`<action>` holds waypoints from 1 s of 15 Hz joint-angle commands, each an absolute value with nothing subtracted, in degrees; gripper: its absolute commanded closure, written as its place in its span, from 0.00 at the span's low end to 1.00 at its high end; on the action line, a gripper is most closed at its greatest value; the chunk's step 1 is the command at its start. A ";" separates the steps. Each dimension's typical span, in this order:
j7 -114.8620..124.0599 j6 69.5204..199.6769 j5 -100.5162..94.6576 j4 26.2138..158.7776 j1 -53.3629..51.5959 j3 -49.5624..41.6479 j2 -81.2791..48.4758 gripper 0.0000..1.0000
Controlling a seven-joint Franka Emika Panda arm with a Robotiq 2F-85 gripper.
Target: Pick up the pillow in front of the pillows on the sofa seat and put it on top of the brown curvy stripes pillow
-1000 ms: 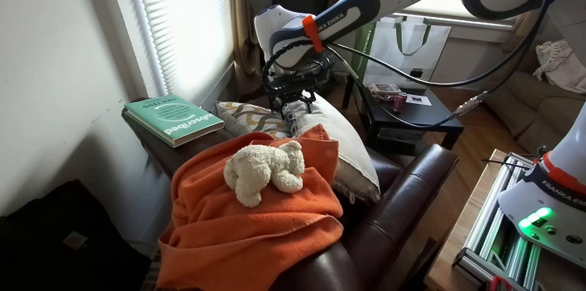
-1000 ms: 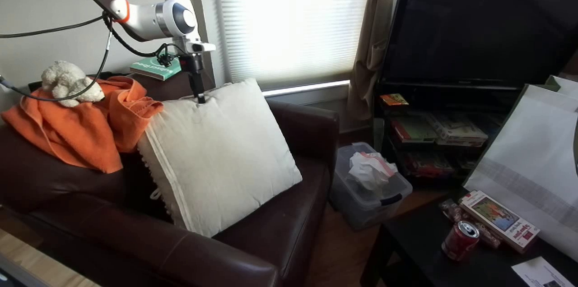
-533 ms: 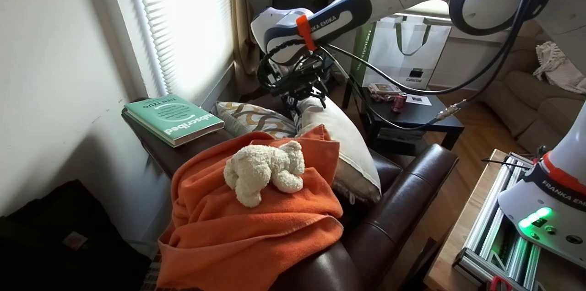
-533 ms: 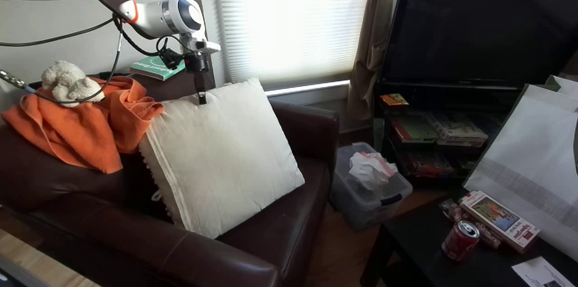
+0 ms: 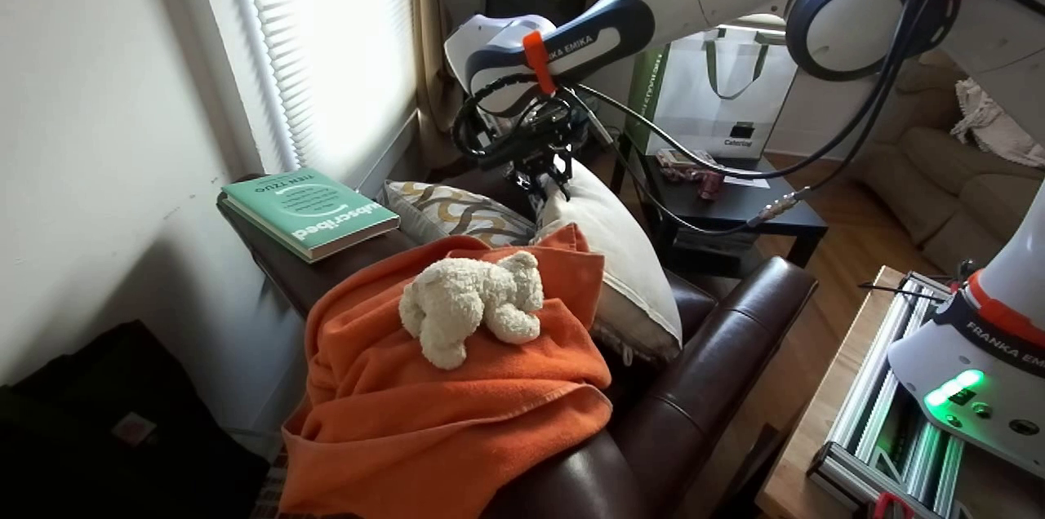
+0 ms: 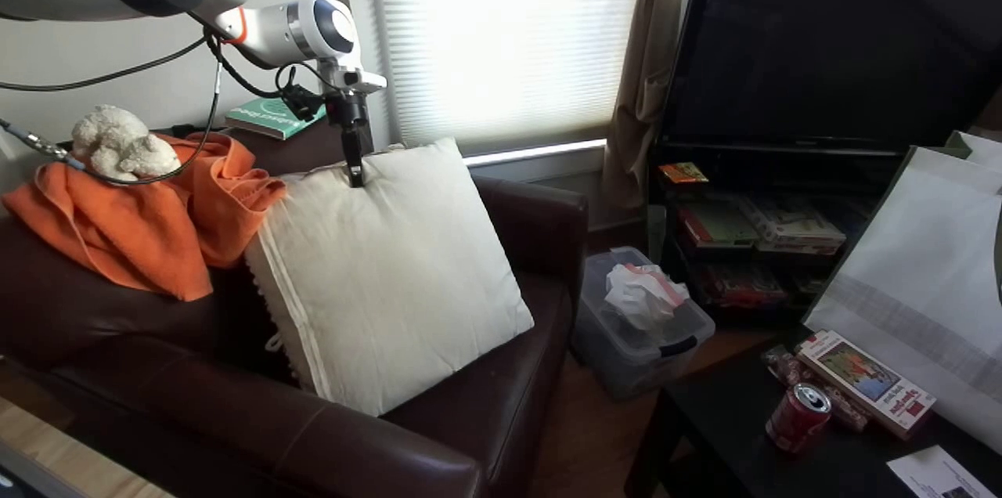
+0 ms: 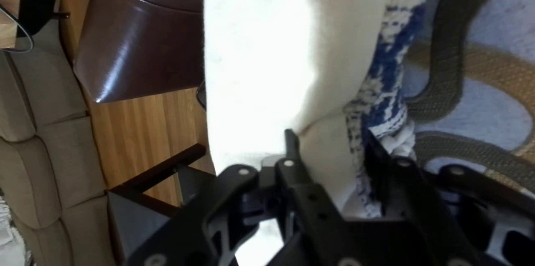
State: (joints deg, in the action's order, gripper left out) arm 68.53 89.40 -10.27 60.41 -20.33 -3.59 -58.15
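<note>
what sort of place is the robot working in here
Probably a living room in a home, judging by the dark brown leather sofa, the large flat-screen television and the low black table.

the cream pillow (image 6: pixel 399 286) stands tilted on the sofa seat (image 6: pixel 477 388) beside the wavy-striped pillow (image 5: pixel 459 213).

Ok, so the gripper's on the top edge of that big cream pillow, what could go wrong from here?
The gripper pinches the large cream pillow only at its top edge, so it might slip or swing when lifted. The orange blanket appears to touch that pillow and could be dragged along, perhaps with the stuffed toy lying on it. The brown curvy stripes pillow sits close behind and might get nudged.
</note>
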 commanded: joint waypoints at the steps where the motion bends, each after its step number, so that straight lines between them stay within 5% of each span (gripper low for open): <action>1: 69.90 88.64 -10.78 59.54 -20.41 -4.05 -58.06 0.93; 2: 69.74 89.13 -10.51 60.41 -20.23 -4.25 -57.37 0.99; 15: 75.60 111.44 -12.97 80.90 -18.28 -5.06 -30.30 0.97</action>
